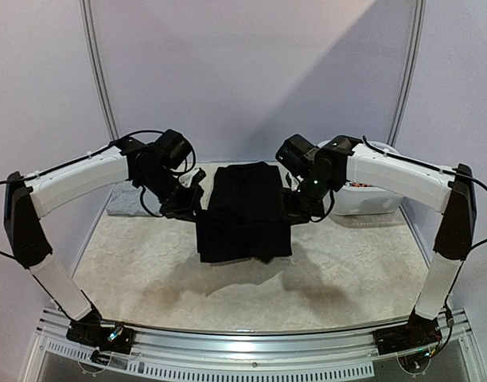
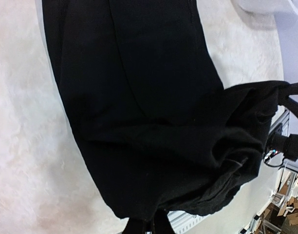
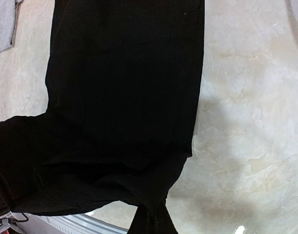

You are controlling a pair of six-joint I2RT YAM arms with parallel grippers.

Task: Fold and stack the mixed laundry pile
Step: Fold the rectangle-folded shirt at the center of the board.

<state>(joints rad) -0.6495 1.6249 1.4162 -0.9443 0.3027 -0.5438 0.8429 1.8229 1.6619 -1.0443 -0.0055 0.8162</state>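
Jaws of the left gripper (image 1: 194,204) pinch the left edge of the black garment (image 1: 243,211), and those of the right gripper (image 1: 294,205) pinch its right edge. The cloth hangs in folds between the two arms over the middle of the counter (image 1: 148,270). A grey top (image 1: 126,200) lies at the far left under the left arm, and a white basket (image 1: 363,199) sits at the far right.

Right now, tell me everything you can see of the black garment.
The black garment is soft, matte cloth, folded over into a rough rectangle, creased and bunched at its near edge. Its far part lies on the pale table; the left hand and right hand pinch its two sides, the near part seemingly lifted.
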